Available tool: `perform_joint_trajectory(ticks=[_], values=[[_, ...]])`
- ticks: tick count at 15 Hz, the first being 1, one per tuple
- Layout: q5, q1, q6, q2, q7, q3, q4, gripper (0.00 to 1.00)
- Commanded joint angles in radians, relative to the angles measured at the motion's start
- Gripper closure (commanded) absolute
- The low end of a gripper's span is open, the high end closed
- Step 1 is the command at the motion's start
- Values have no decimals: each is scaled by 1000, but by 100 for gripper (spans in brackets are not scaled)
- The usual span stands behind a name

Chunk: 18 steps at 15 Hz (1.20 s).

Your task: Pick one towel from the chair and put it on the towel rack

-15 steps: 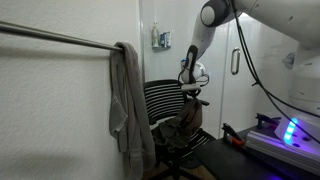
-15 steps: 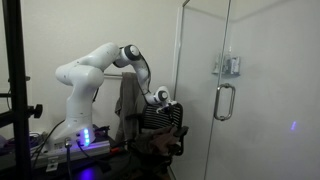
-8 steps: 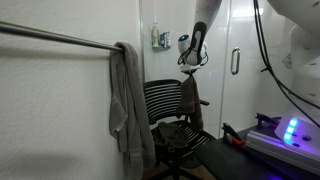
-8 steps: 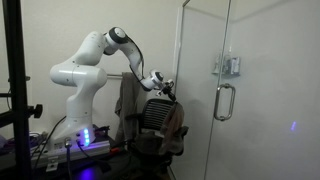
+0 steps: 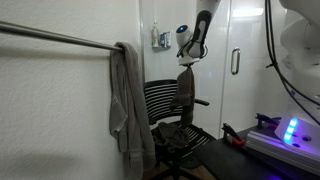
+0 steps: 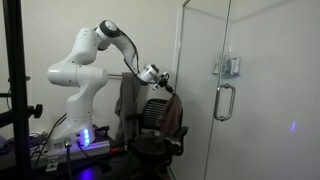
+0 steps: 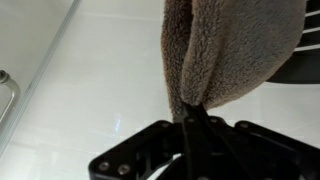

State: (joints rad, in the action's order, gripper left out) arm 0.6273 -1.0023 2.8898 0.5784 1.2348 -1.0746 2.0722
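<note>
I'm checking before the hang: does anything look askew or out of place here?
Nothing is spilled or damaged. The grey towel on the rack hangs bunched at the bar's end, not spread. The gripper holds the brown towel, dangling over the chair.

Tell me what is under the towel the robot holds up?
The chair, with what looks like more dark cloth heaped on it. The hanging towel, pinched at its top by the pincer, covers part of both.

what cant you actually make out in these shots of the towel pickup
- Wrist view: the towel runs past the top edge; its fold hides the pincer tips.
- In an exterior view the chair seat is too dark to count towels left.
- In an exterior view the rack runs off the left edge.
</note>
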Motion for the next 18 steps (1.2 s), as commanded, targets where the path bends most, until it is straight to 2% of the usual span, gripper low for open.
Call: perform_joint_trajectory(ticks=[1,2,6,10,13,15,16,17,18], values=[[-3,5,62,3,-36,15,3,99],[30,-33,112,10,-47,-10,-3,99],[40,-261,134,-14,-107,-173,-29,99],[4,-545,222,-16,-199,-437,-23,99],[-109,-742,342,5,-338,-617,4,99],[-250,-815,440,18,-473,-677,14,99],[-327,-816,503,25,-533,-675,15,99],[-409,-794,402,6,-596,-621,-4,97],[-455,-814,436,1,-647,-630,-2,97]])
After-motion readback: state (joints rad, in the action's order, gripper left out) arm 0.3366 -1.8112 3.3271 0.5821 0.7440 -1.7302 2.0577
